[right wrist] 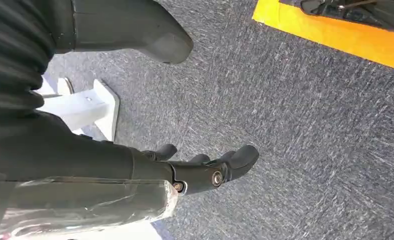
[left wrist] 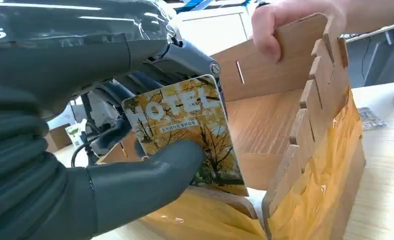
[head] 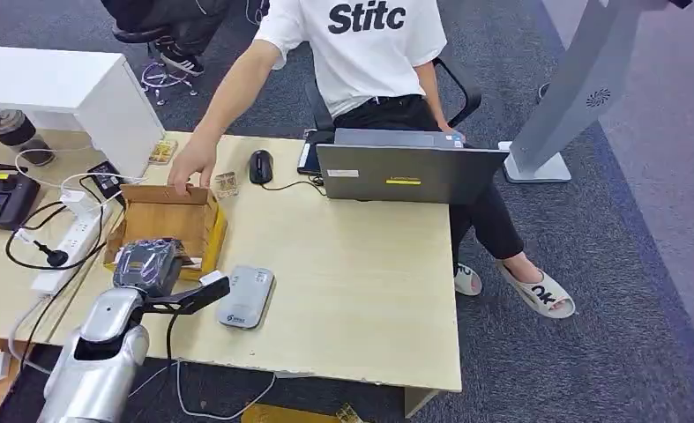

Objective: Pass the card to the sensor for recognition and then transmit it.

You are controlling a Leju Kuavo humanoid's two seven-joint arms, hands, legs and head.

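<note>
The left hand point(left wrist: 134, 170) held the card point(left wrist: 184, 132), a yellow card printed with "HOTEL" and a tree, pinched between the thick thumb and the darker fingers behind it. The card stood nearly upright, over the near edge of the wooden box point(left wrist: 305, 130), whose notched side wall stood just beside it and whose lower part was wrapped in yellow film. In the head view the left hand point(head: 149, 263) sat at the near end of the box point(head: 168, 216) on the desk point(head: 352, 264), the silver arm rising from below. A person's hand point(head: 191, 167) rested on the far wall of the box, fingers over its top edge; the same hand point(left wrist: 285, 22) showed gripping that wall in the left wrist view. The sensor point(head: 245, 296), a flat grey device, lay on the desk just beside the left hand, on its right. Farther back stood a laptop point(head: 409, 172) and a mouse point(head: 260, 166). The right hand point(right wrist: 205, 167) hung over grey carpet point(right wrist: 295, 130), grasping nothing, its fingers apart and only loosely bent.
</note>
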